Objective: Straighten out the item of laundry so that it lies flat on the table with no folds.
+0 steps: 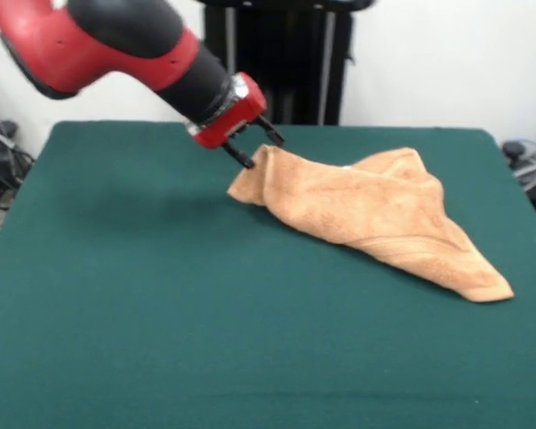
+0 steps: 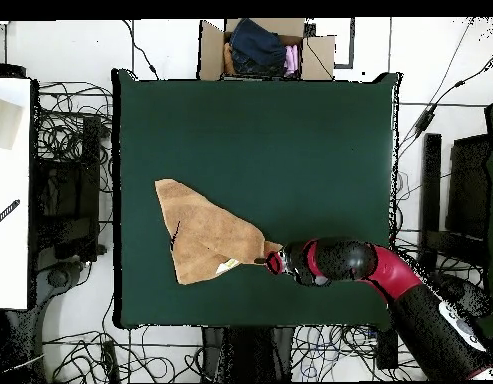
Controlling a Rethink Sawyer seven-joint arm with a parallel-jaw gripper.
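The towel (image 1: 375, 214) lies rumpled and folded over itself on the green table (image 1: 143, 304), in a rough triangle with one long corner pointing toward the table's edge. In the overhead view the towel (image 2: 205, 235) sits near the middle of the table (image 2: 290, 130), a small white label showing at its lower edge. The red and black arm reaches in at a slant, and its gripper (image 1: 257, 147) is at the towel's raised corner, the two dark fingers (image 1: 241, 157) apart with the cloth edge just beside them. A cardboard box (image 2: 265, 48) of clothes stands beyond the table.
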